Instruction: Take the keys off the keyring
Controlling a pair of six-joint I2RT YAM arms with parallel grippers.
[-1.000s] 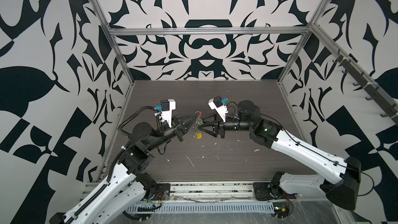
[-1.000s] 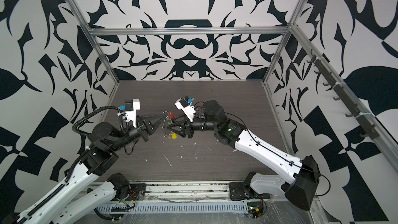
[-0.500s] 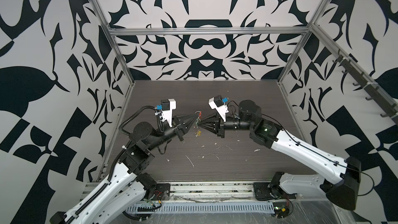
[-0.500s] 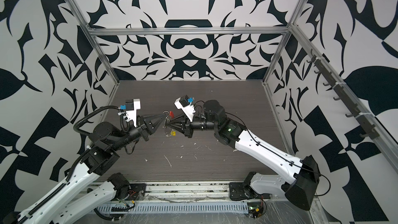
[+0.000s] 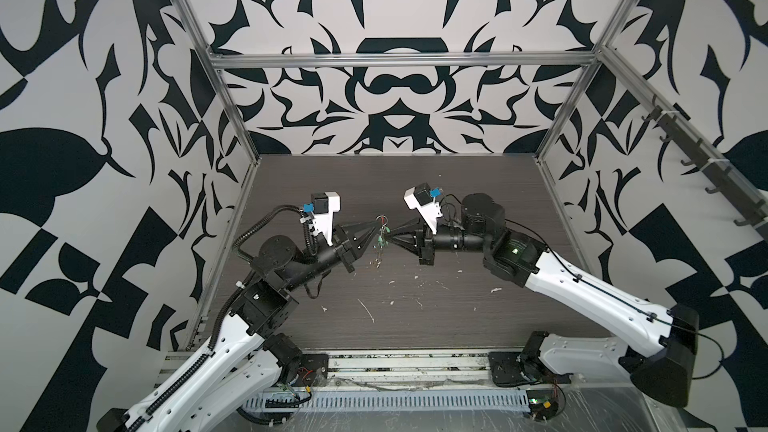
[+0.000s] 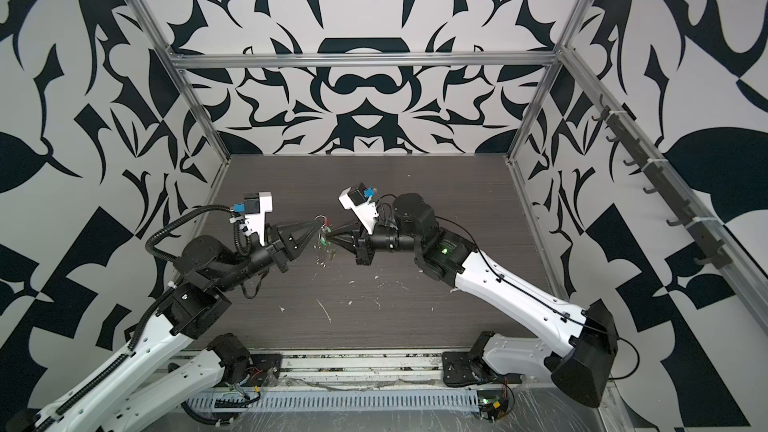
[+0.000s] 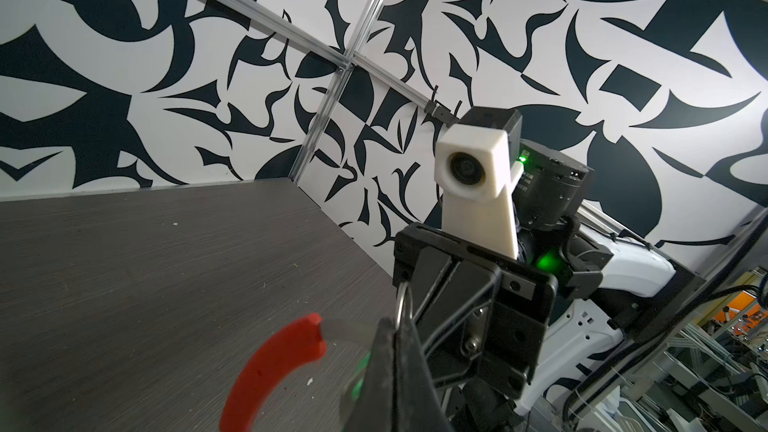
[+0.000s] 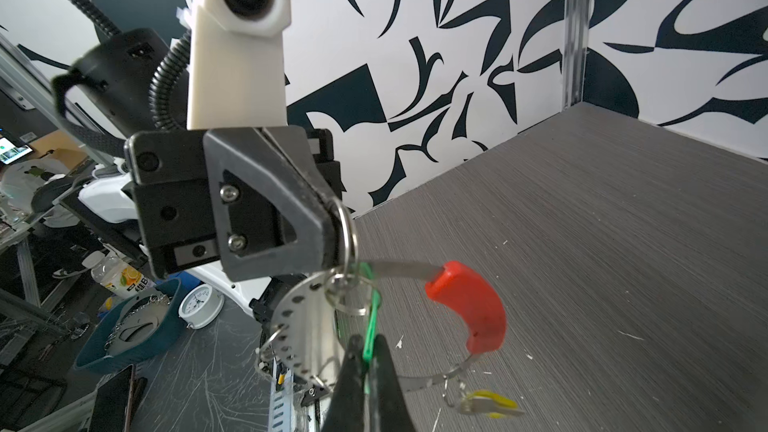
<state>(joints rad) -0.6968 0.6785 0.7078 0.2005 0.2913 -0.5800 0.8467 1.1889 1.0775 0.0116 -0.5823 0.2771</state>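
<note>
The right gripper (image 8: 368,349) clenched the green-headed plastic key (image 8: 371,317). The left gripper (image 8: 331,220) pinched a small silver ring (image 8: 349,238) on the thin grey red-sleeved metal keyring (image 8: 469,305), held aloft over the flecked dark woodgrain table (image 8: 602,222), black-and-white patterned walls (image 5: 395,89) around.

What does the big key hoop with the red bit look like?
The keyring is a thin, flat grey metal hoop dotted with holes, a red sleeve covering one arc. Small silver rings hang on it; one carries the yellow key. It hangs above the table, pinched near its top by the shut left gripper, while the right gripper grips the green key.
</note>
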